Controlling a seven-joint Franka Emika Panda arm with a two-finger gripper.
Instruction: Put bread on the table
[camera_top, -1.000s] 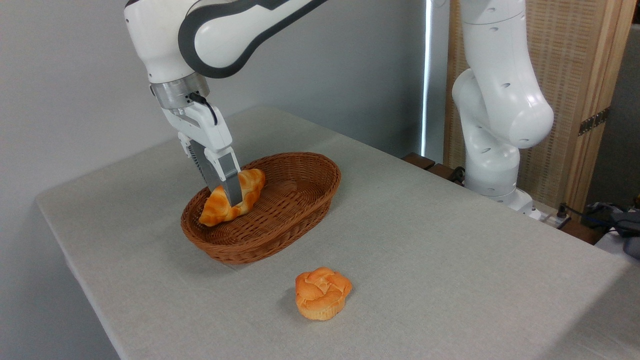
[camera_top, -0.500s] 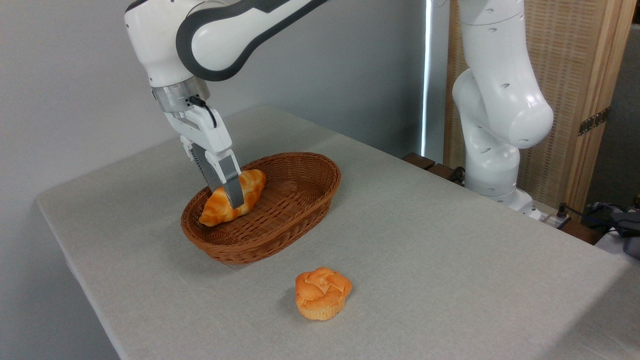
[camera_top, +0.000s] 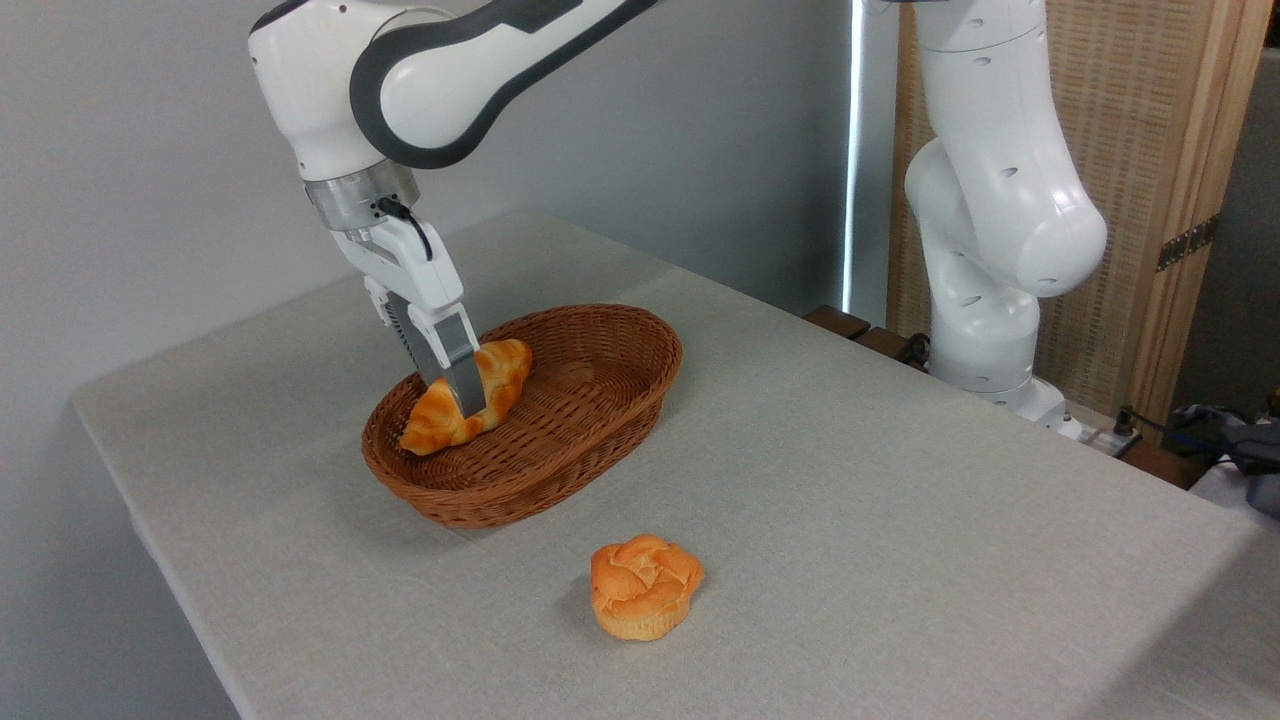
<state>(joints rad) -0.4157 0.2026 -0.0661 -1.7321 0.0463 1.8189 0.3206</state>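
Bread (camera_top: 497, 375) straddled by hand (camera_top: 463, 400) (inside basket (camera_top: 600, 400)).

bread (camera_top: 440, 420) in basket (camera_top: 600, 400) on table (camera_top: 900, 500); bun (camera_top: 645, 585) in front

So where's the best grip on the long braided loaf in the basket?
Across its middle, from above. The bread is long with tapered ends and leans on the basket wall, leaving its narrow waist exposed. The gripper already straddles it there.
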